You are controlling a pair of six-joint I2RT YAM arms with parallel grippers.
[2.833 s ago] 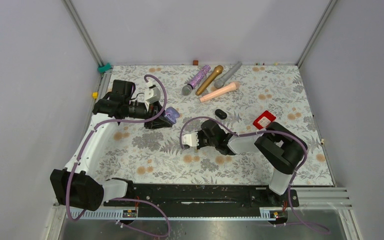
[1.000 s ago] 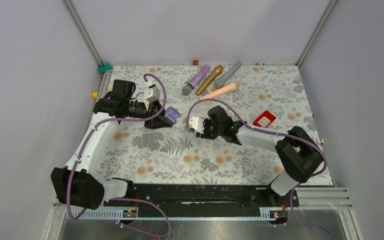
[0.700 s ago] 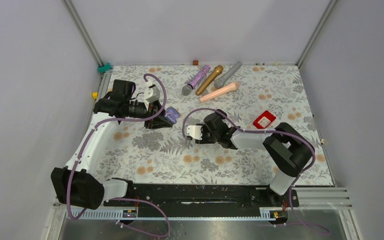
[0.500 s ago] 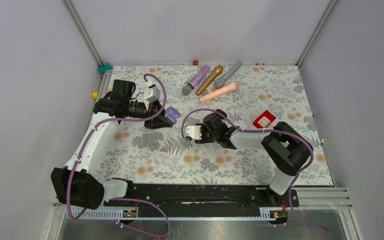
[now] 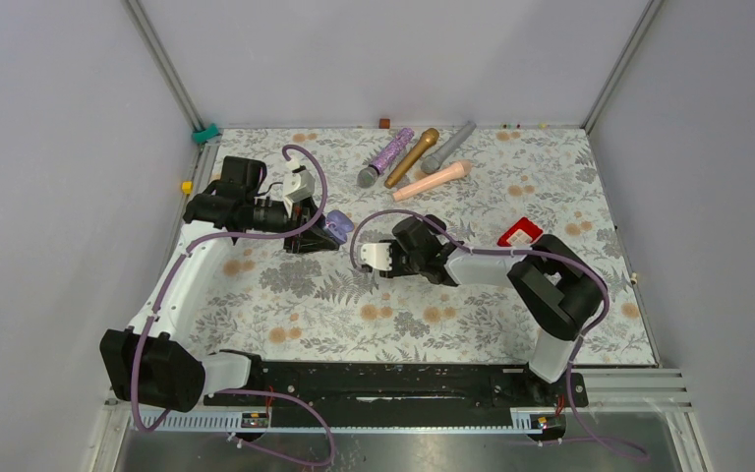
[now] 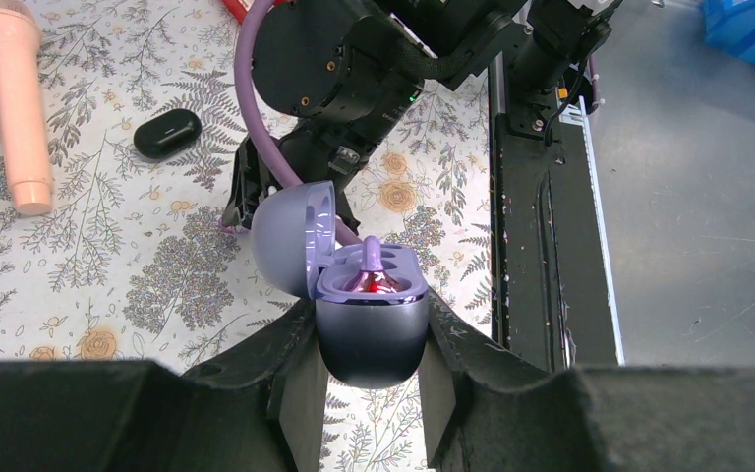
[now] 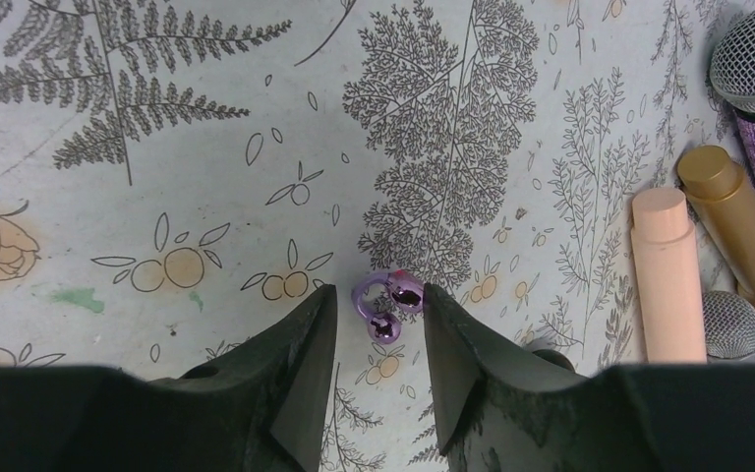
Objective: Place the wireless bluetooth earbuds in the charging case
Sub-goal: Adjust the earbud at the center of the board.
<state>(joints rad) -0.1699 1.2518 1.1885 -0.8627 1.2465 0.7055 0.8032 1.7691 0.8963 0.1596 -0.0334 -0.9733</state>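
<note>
My left gripper (image 6: 369, 339) is shut on the purple charging case (image 6: 369, 324), which it holds off the table with the lid swung open. One glossy purple earbud (image 6: 372, 270) sits in the case, its stem sticking up. The top view shows the case (image 5: 337, 226) at centre left, in front of the left gripper (image 5: 317, 234). My right gripper (image 7: 380, 300) is open and low over the table. A second purple earbud (image 7: 383, 324) lies on the cloth between its fingers, close against the right finger. In the top view the right gripper (image 5: 370, 267) hides this earbud.
A closed black case (image 6: 167, 133) lies on the floral cloth behind the right arm. The purple (image 5: 386, 155), gold (image 5: 413, 155), grey (image 5: 449, 146) and pink (image 5: 431, 181) microphones lie at the back. A red box (image 5: 518, 234) sits just behind the right arm.
The right gripper has moved a little towards the back, settling around the purple earbud on the cloth. The left arm and the case have stayed still.
</note>
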